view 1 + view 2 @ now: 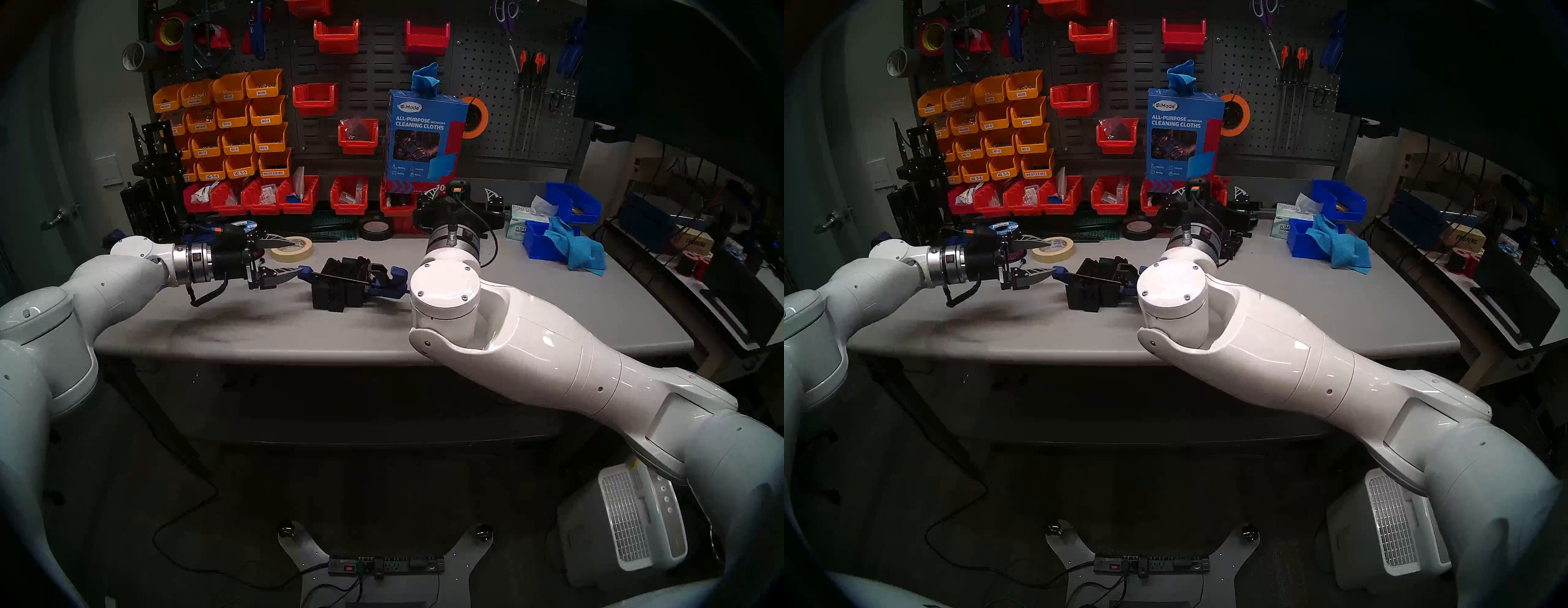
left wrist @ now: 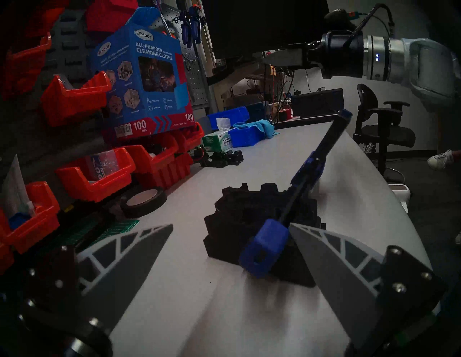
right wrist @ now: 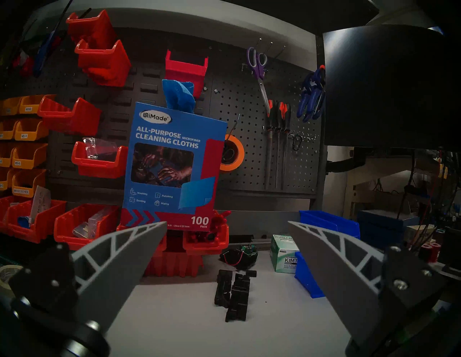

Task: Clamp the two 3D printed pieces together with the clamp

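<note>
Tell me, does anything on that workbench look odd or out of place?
Mostly no. The blue clamp sits across the black printed pieces with its bar tilted up off the table. A blue cloth hangs out of a bin.

Head pair high; wrist cams low.

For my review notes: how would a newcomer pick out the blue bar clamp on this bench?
Start at the grey worktable and look to its middle, between the two robot arms. There the blue bar clamp sits across the two black 3D printed pieces. Its thin black bar, blue end cap and blue trigger handle set it apart from everything else there.
</note>
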Available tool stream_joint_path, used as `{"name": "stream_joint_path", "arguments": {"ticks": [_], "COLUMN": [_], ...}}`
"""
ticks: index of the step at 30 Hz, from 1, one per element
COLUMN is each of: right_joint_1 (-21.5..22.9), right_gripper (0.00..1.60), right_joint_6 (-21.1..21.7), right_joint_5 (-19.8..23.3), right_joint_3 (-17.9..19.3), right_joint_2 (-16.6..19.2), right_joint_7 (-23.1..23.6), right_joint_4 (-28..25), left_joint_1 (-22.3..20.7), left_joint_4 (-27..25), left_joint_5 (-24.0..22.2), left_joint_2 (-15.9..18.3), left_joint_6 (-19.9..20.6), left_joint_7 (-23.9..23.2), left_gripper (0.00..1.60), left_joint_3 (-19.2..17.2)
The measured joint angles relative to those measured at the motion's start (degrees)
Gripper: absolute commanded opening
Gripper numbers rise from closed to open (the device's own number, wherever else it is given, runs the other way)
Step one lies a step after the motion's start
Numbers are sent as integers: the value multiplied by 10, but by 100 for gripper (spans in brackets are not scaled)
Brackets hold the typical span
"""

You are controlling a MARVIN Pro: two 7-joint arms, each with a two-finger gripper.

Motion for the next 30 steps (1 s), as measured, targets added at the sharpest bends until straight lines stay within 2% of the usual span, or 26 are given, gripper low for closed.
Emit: {"name": "stream_joint_path", "arguments": {"ticks": [15,30], "right_joint_1": [3,-21], "right_gripper": [160,160], "right_joint_6": [9,8], "right_joint_5": [-1,6], "right_joint_3": [29,51], "right_joint_2": [65,151], "right_joint_7": [-18,-28], "right_joint_4": [-71,-171], "left_joint_1": [-33,-24], "left_joint_4": [-30,-81], "left_joint_5": [-30,-65], "left_joint_2": [60,107], "left_joint_6": [4,10], "left_joint_7": [-4,-10], "left_gripper": [160,160], "left_joint_3": [-46,-73]}}
